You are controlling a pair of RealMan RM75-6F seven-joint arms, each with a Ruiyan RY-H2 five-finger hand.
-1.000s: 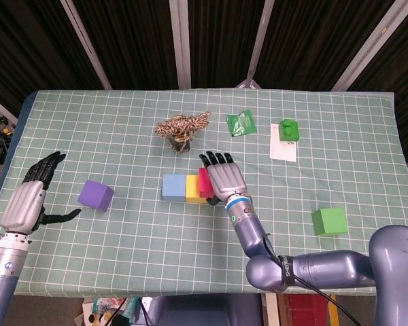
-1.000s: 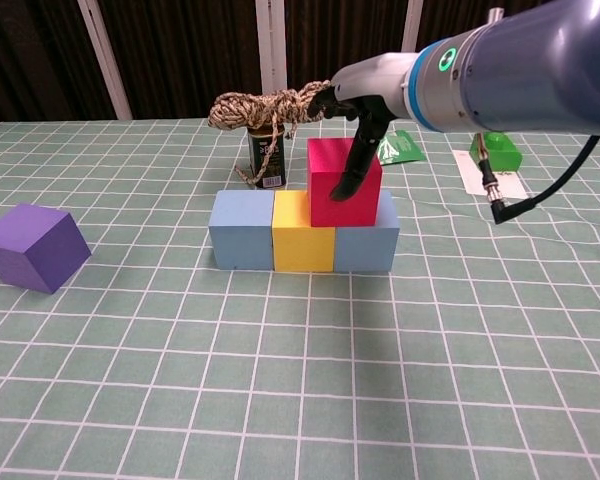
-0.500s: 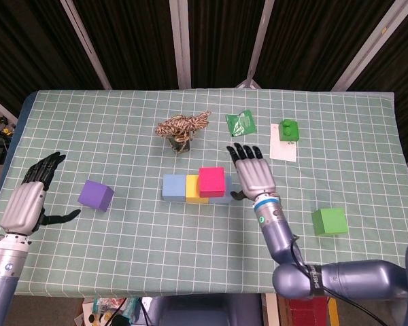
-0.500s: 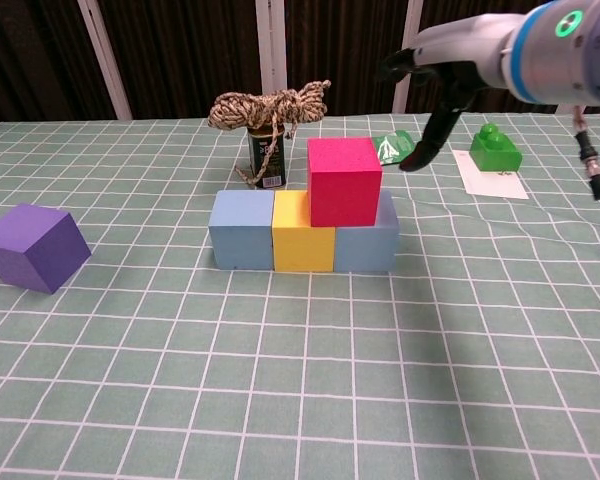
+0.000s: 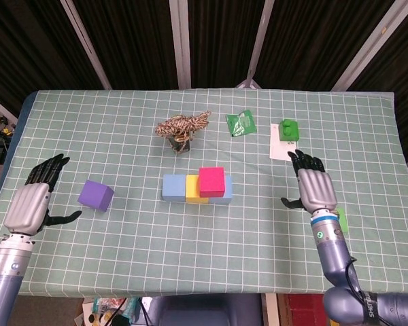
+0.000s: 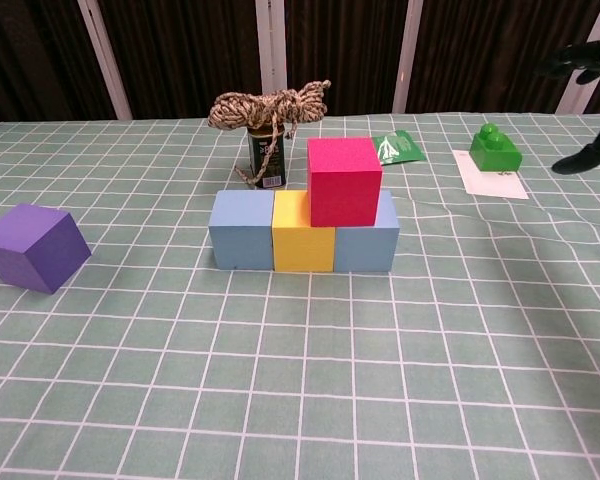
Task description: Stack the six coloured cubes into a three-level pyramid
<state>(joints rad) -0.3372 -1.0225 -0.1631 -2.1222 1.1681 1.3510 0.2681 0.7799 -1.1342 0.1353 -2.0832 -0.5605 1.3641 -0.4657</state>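
Base row mid-table: blue cube [image 6: 241, 231], yellow cube [image 6: 303, 233], second blue cube [image 6: 368, 240], all touching. Pink cube [image 6: 344, 181] sits on top, straddling the yellow and the right blue. The right blue is mostly covered by pink in head view.

Purple cube [image 5: 96, 195] sits loose at left, well apart from the row. Green cube [image 5: 341, 221] is almost fully hidden behind the right hand [image 5: 315, 189]; only a sliver shows.

Right hand is spread, palm down, holding nothing; chest view catches just its dark fingertips at the frame edge. Left hand [image 5: 32, 202] is spread too, empty, near the purple cube, out of chest view.

Behind the row: can [image 6: 266, 155] under a rope tangle [image 6: 269, 107], green packet [image 5: 241, 123], green brick [image 6: 495, 147] on a paper slip [image 6: 491, 178].
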